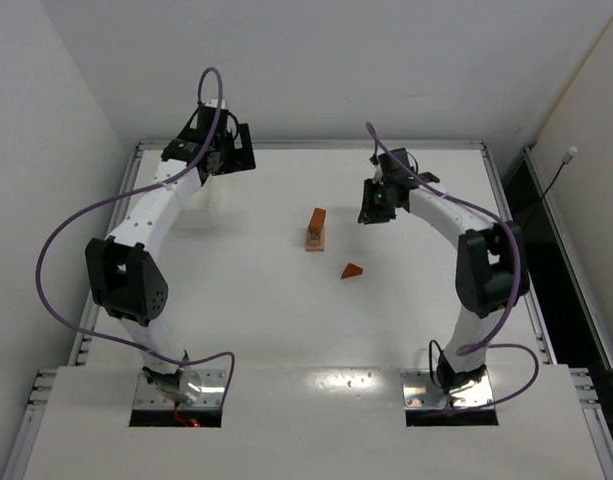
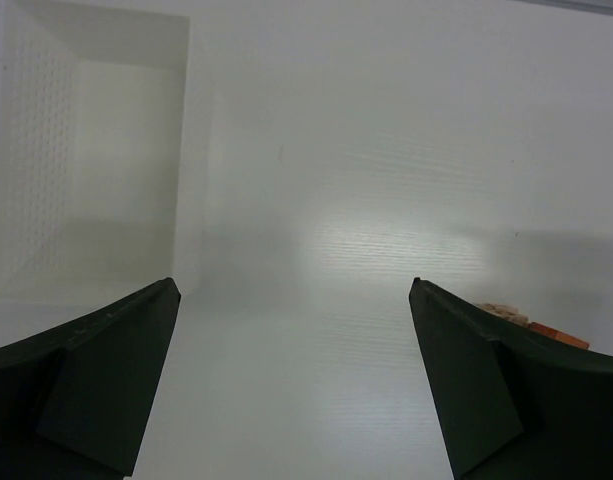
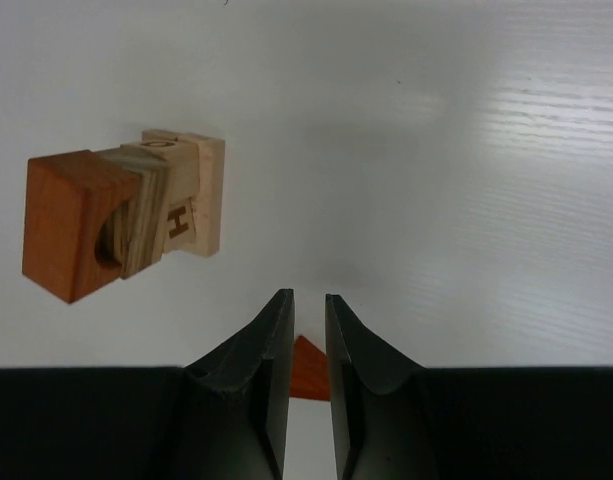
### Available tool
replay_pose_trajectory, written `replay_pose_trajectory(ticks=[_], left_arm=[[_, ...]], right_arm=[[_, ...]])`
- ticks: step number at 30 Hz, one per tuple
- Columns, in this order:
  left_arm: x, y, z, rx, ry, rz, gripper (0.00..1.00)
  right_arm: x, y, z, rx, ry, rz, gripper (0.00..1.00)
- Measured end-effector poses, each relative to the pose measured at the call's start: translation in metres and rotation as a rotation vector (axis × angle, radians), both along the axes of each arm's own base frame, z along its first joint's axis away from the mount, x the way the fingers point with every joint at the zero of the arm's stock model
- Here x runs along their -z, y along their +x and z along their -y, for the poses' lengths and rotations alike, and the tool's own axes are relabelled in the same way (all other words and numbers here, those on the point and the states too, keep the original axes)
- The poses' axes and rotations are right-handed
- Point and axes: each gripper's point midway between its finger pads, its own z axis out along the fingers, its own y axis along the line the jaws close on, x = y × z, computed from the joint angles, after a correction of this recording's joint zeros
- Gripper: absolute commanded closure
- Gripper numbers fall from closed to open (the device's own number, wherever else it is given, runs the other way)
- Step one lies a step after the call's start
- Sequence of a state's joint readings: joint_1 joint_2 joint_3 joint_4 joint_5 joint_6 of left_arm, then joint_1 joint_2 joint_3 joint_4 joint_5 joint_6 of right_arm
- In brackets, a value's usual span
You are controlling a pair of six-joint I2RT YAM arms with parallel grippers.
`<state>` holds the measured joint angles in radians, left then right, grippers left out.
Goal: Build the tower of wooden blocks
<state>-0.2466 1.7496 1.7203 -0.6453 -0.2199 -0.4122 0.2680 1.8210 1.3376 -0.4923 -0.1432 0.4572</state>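
The tower (image 1: 316, 229) stands mid-table, a narrow stack of tan blocks topped by a reddish-brown block (image 3: 64, 225). From the right wrist view I look down on the tower (image 3: 136, 210) at the left. A reddish-brown wedge (image 1: 352, 270) lies on the table to the tower's near right. My right gripper (image 1: 379, 203) hangs above the table to the right of the tower. Its jaws are almost together with nothing between them (image 3: 306, 298), and the wedge (image 3: 308, 368) shows on the table through the slit. My left gripper (image 2: 292, 285) is wide open and holds nothing, at the back left (image 1: 226, 150).
A white rectangular tray (image 2: 186, 150) sits under and just left of the left gripper, at the table's back left (image 1: 212, 200). In the left wrist view, a bit of the tower (image 2: 531, 324) peeks out behind the right finger. A raised rail (image 1: 316, 144) edges the table.
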Motion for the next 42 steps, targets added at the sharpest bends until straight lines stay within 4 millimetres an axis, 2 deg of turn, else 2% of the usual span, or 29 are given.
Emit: replay_pose_trajectory(ticks=[4,11,17,22,28,36,42], left_arm=[[0.000,-0.004,-0.015,0.003,-0.016,-0.009,0.00],[-0.008,-0.007,-0.030,0.003,-0.059,0.003,0.00],[-0.007,-0.007,-0.032,0.016,-0.085,-0.002,0.00],[-0.007,-0.006,-0.039,0.011,-0.113,-0.006,0.00],[-0.003,-0.005,-0.043,0.014,-0.135,-0.017,0.00],[0.016,0.000,-0.039,0.029,-0.165,-0.066,0.00],[0.017,0.001,-0.036,0.038,-0.183,-0.071,0.00]], right_arm=[[0.021,0.007,-0.016,0.000,0.008,-0.046,0.84],[0.055,0.003,-0.036,0.001,0.034,-0.140,0.84],[0.052,0.014,-0.058,-0.011,0.090,-0.136,0.83],[0.050,0.024,-0.072,-0.010,0.134,-0.129,0.78],[0.059,0.025,-0.079,0.003,0.162,-0.153,0.70],[0.063,0.023,-0.085,0.008,0.175,-0.172,0.69],[0.062,0.025,-0.086,0.011,0.182,-0.168,0.68]])
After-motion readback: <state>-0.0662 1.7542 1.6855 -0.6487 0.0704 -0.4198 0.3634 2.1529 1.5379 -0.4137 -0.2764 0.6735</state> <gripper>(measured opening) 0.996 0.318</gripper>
